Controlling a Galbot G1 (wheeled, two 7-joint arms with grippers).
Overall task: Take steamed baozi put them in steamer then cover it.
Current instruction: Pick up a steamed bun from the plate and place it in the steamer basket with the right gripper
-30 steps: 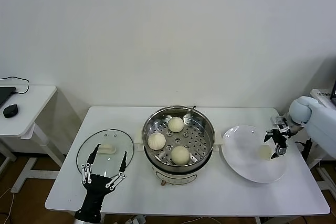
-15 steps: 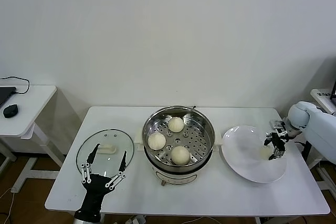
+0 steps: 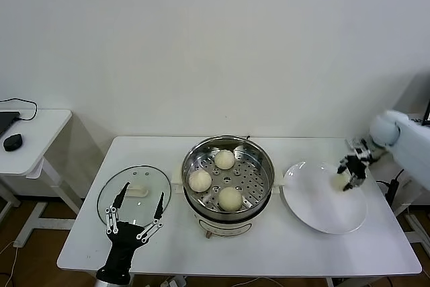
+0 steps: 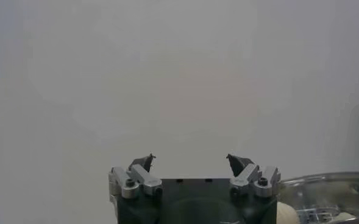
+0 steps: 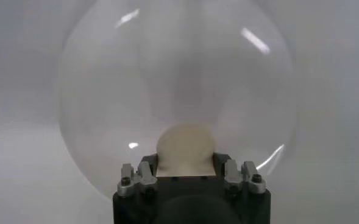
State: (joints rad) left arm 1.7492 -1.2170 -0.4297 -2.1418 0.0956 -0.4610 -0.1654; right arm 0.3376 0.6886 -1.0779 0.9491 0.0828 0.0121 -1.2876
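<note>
The shiny steamer [image 3: 265, 171] stands mid-table with three cream baozi on its perforated tray: one at the back [image 3: 224, 159], one at the left [image 3: 200, 180], one at the front [image 3: 230, 197]. My right gripper [image 3: 347, 175] is shut on the fourth baozi [image 3: 339, 181] and holds it a little above the white plate [image 3: 316, 210]; the bun shows between the fingers in the right wrist view [image 5: 185, 148]. The glass cover [image 3: 113, 191] with its cream handle lies flat on the table left of the steamer. My left gripper [image 3: 133, 223] is open, raised high above the table.
A side table [image 3: 37, 136] with a black mouse stands at far left. The table's front edge runs under the left gripper. The steamer's rim shows at the corner of the left wrist view [image 4: 325, 182].
My right gripper closed on the last baozi on the plate and has lifted it up and slightly toward the back. The left arm has not moved.
</note>
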